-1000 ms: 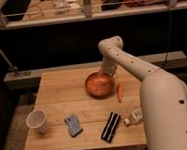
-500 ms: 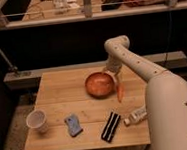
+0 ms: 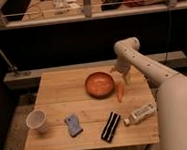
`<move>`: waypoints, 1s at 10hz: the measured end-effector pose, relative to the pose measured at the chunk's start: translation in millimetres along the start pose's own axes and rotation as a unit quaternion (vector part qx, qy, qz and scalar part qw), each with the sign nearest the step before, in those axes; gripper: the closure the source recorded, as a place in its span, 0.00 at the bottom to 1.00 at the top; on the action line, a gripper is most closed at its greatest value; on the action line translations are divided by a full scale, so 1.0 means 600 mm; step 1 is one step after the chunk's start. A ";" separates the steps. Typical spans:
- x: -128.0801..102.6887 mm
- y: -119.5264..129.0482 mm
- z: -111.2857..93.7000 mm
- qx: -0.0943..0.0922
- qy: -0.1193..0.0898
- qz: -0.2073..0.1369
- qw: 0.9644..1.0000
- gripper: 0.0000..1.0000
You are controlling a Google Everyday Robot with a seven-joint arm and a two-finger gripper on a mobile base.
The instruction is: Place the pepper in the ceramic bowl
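One pepper (image 3: 120, 91) is lying on the table (image 3: 54, 93) just right of the ceramic bowl (image 3: 99, 84), not yet placed; the gripper (image 3: 125, 77) is hovering just above it, open.

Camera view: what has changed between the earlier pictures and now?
The claw has moved to the right in the picture, from over the far rim of the ceramic bowl to a spot just behind the pepper. The pepper lies on the table beside the ceramic bowl as before, not picked up. The ceramic bowl, white cup and bottle have not moved.
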 end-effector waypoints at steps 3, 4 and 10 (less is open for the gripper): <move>0.013 0.029 0.029 -0.009 0.000 0.024 1.000 0.20; 0.019 0.038 0.039 -0.015 0.002 0.030 0.999 0.20; 0.039 0.075 0.081 -0.039 -0.002 0.059 0.997 0.20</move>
